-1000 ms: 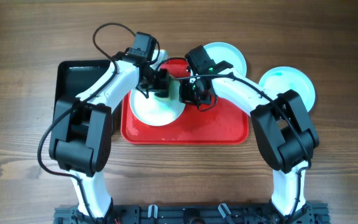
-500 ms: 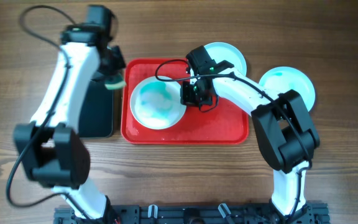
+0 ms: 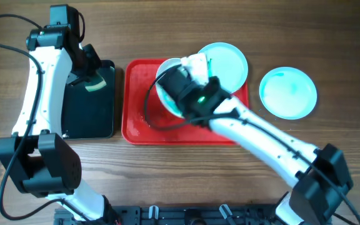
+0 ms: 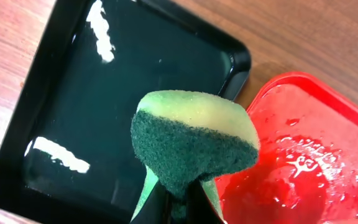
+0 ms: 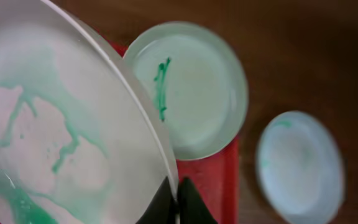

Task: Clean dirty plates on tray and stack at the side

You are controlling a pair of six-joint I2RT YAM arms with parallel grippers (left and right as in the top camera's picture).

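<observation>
**Three plates, two trays, one sponge**

The left claw point(image 4: 176, 200) is pinched narrow on the single green sponge point(image 4: 194, 140), above the black tray's point(image 3: 74, 119) right edge. A thin strip of surface point(image 3: 330, 37) separates this from the red tray point(image 3: 139, 119). Above the red tray, the right claw point(image 5: 174, 198) grips the rim of one teal-smeared plate point(image 5: 55, 124), held tilted. A second, streaked plate point(image 3: 227, 62) overhangs the tray's far right corner. The third plate point(image 3: 287, 92) lies alone, bare wood around it.
</observation>
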